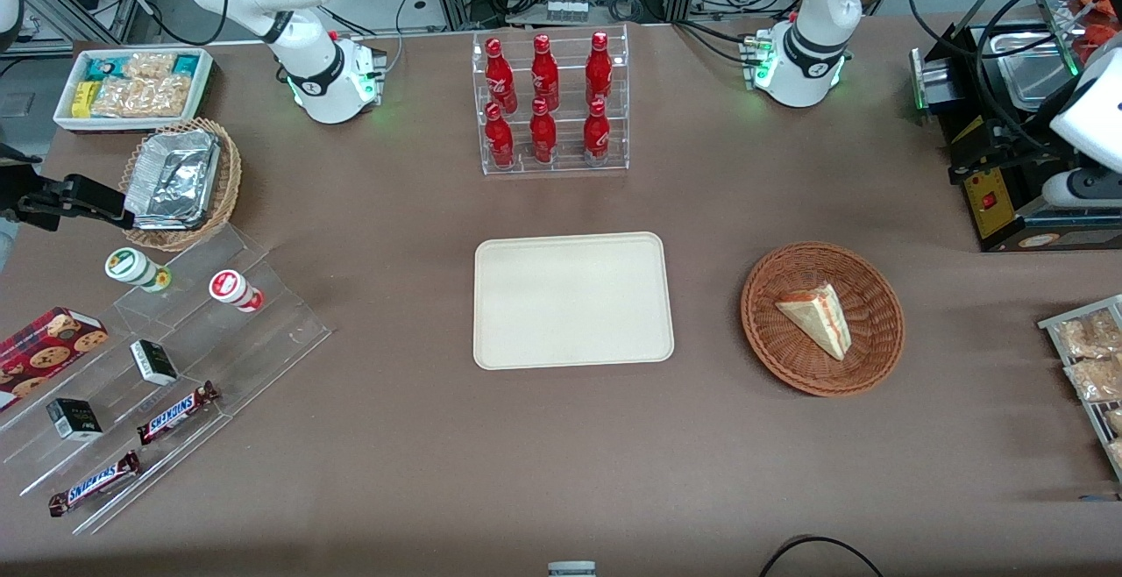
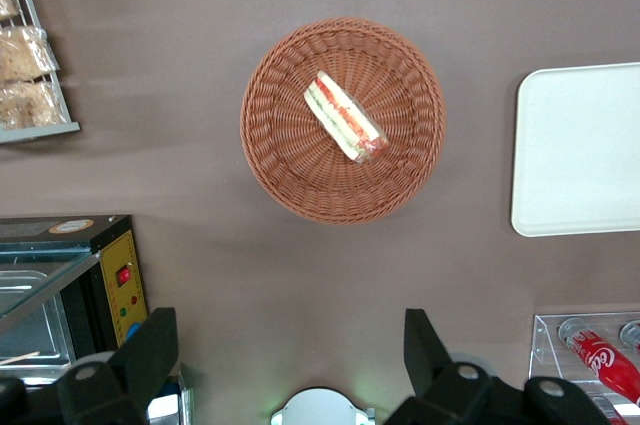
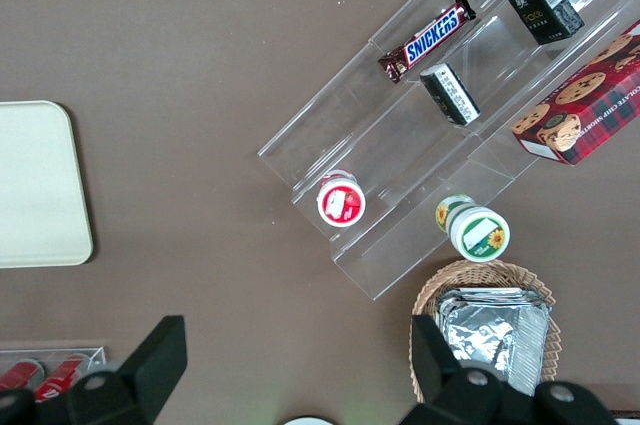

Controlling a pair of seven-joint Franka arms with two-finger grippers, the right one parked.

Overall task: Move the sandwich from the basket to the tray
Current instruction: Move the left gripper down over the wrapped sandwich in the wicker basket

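Note:
The sandwich (image 1: 820,316) is a wrapped triangular wedge with red, orange and green filling. It lies in the round reddish-brown wicker basket (image 1: 885,340). The cream rectangular tray (image 1: 571,301) lies flat beside the basket, toward the parked arm's end, and nothing is on it. In the left wrist view my left gripper (image 2: 290,335) is open and empty. It hangs high above the table near its own arm's base, farther from the front camera than the basket (image 2: 270,145). The sandwich (image 2: 345,117) and the tray's edge (image 2: 580,150) show there too.
A clear rack of red bottles (image 1: 548,103) stands farther from the front camera than the tray. A black warmer machine (image 1: 1008,165) and a rack of snack packets (image 1: 1087,358) flank the basket at the working arm's end. Acrylic steps with candy bars (image 1: 175,358) lie toward the parked arm's end.

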